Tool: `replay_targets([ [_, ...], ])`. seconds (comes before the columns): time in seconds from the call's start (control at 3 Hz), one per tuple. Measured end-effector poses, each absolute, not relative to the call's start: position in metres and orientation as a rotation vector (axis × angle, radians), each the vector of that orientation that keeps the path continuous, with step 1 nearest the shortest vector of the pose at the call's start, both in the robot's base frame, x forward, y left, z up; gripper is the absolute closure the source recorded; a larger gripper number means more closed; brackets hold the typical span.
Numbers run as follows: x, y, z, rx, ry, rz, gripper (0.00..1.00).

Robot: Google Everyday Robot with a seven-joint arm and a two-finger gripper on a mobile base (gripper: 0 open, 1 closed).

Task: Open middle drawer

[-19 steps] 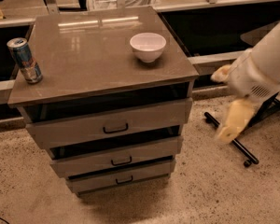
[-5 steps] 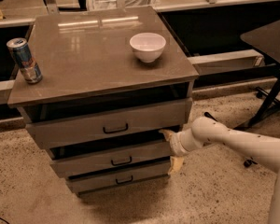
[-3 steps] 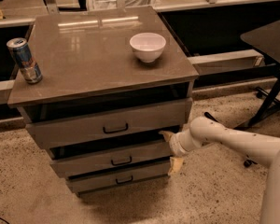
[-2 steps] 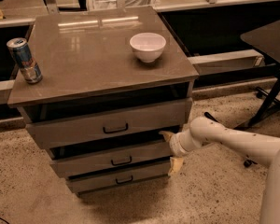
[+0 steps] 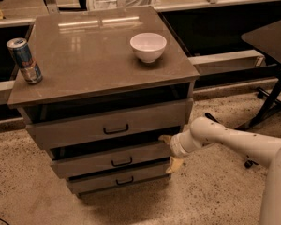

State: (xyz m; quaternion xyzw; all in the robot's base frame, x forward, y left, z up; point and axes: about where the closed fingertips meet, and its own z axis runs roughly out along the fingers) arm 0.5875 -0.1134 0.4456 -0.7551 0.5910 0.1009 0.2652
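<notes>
The middle drawer (image 5: 98,161) is a grey-brown front panel with a small black bar handle (image 5: 122,162), between a taller top drawer (image 5: 75,130) and a slimmer bottom drawer (image 5: 98,182). Dark gaps show above each front. My gripper (image 5: 171,152) is at the right end of the middle drawer's front, well right of the handle. Its two tan fingers are spread, one (image 5: 165,138) at the panel's top edge and one (image 5: 174,165) at its bottom edge. It holds the drawer's front. My white arm (image 5: 234,142) reaches in from the right.
On the cabinet top (image 5: 93,55) stand a white bowl (image 5: 148,46) and a drink can (image 5: 24,60) at the left edge. A dark table with a wheeled base (image 5: 271,102) is at the right. A long low ledge (image 5: 225,60) runs behind. The floor is speckled.
Since the oldest frame my arm has come down from the right to the middle drawer's right end. Over the last two seconds my fingers have closed a little.
</notes>
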Motion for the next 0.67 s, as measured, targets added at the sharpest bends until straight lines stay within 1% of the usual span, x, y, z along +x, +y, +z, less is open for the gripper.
replay_targets([
  [0.33,0.5835,-0.1129,0.4484,-2.052,1.591,0.287,0.24],
  [0.67,0.5829,-0.1128,0.4490,-2.054,1.590,0.288,0.22],
])
